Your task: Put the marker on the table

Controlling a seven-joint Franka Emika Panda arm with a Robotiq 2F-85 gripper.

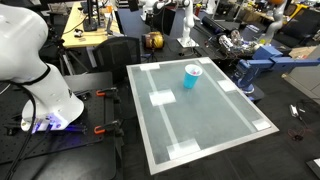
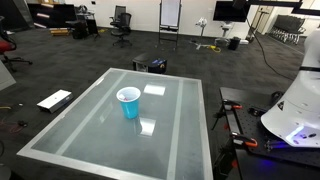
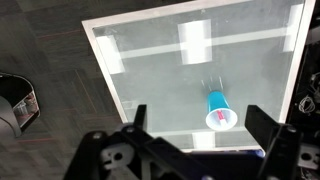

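Observation:
A light-blue cup (image 1: pixel 192 76) stands upright on the pale grey-green table (image 1: pixel 205 125), toward one side; it shows in both exterior views (image 2: pixel 128 103). In the wrist view the cup (image 3: pixel 217 105) is seen from above, and the red-pink marker (image 3: pixel 221 117) sticks up inside it. My gripper (image 3: pixel 199 114) is open and empty, high above the table (image 3: pixel 150 70), with the cup between its two black fingers in the picture. The gripper is out of view in both exterior views; only the white arm base (image 1: pixel 45 95) shows there.
White rectangular reflections of lights show on the table top. A wooden desk with clutter (image 1: pixel 90 35) and blue equipment (image 1: pixel 255 68) stand beyond the table. A whiteboard (image 2: pixel 170 14), office chairs (image 2: pixel 121 20) and a flat white box on the floor (image 2: pixel 54 99) lie around it.

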